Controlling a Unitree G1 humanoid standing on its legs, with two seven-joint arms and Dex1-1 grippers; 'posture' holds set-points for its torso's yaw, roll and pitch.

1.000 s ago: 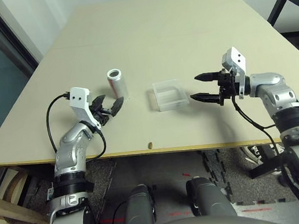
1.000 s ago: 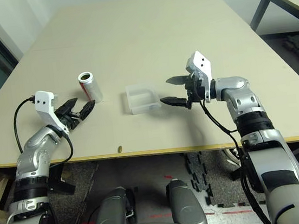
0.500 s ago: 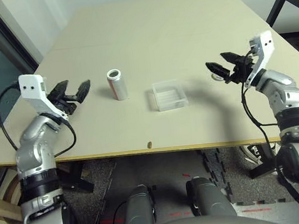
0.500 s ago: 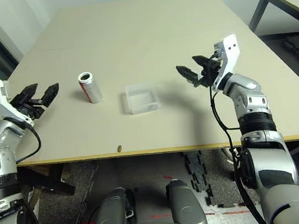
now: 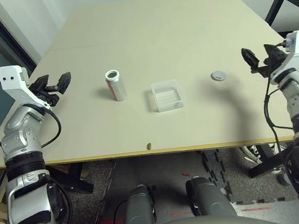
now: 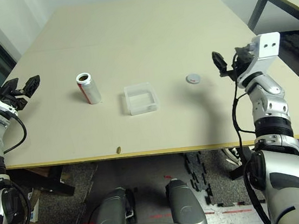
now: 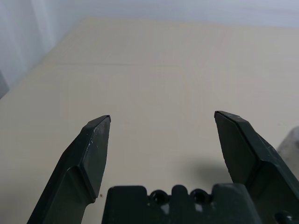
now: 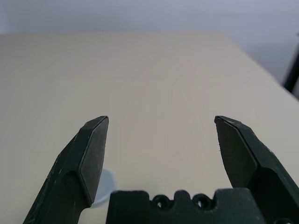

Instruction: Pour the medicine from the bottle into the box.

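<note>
On the beige table (image 5: 184, 36): left gripper (image 5: 53, 84) and right gripper (image 5: 257, 57) are held at opposite edges, jaws wide, nothing gripped; clear plastic box (image 5: 167, 95) is set mid-table; uncapped bottle (image 5: 116, 85) stands upright just beside it; grey cap (image 5: 218, 75) lies apart
</note>
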